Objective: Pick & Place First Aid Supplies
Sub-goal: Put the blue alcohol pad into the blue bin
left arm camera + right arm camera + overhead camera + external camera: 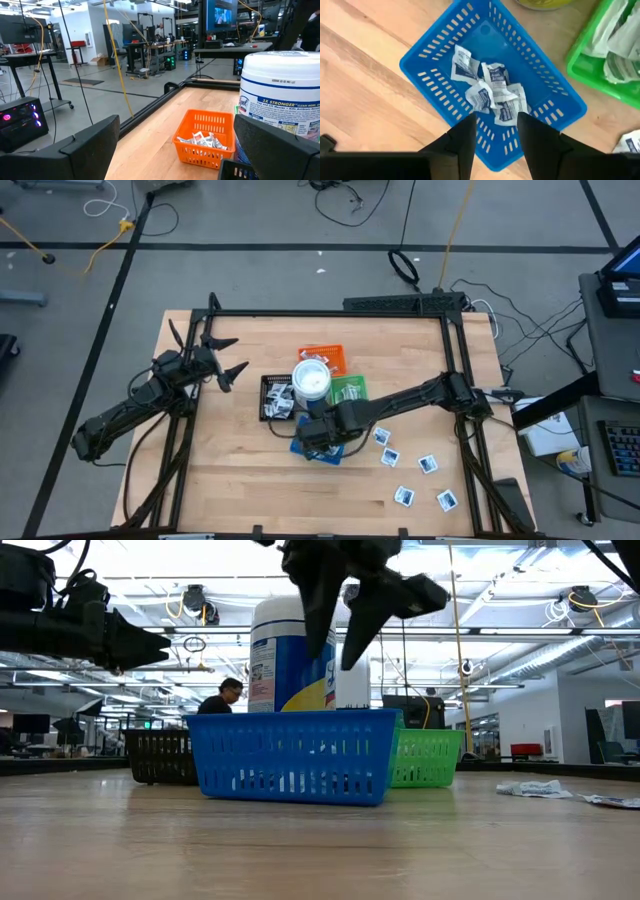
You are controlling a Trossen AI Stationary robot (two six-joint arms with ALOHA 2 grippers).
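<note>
Nearest the front edge of the wooden surface (240,480), loose white packets (418,477) with dark-blue print lie scattered on its right side, well apart from the trays. These are the first aid supplies not yet sorted.

Further in, the right claw (495,131) hangs directly above the blue tray (430,60), its two dark fingers parted and pinching nothing. Below it, a small heap of packets (490,92) rests in the tray's middle. This looks like the release end of a placement: the packet seems to have dropped into the heap.

To finish the step well, the claw should rise straight up, clear of the tray's rim, before swinging right toward the scattered packets. The next pick should take one packet flat, by its edge.

Just behind the blue tray stand a green tray (350,390) holding pale wrapped strips, a white round tub (311,380) and a black tray (277,398) with packets in it. Beyond these is an orange tray (205,138), also holding packets.

The left claw (225,358) waits over the surface's left side, near the far edge, with its fingers spread wide and empty.

In the room beyond the surface, a person sits far off.
</note>
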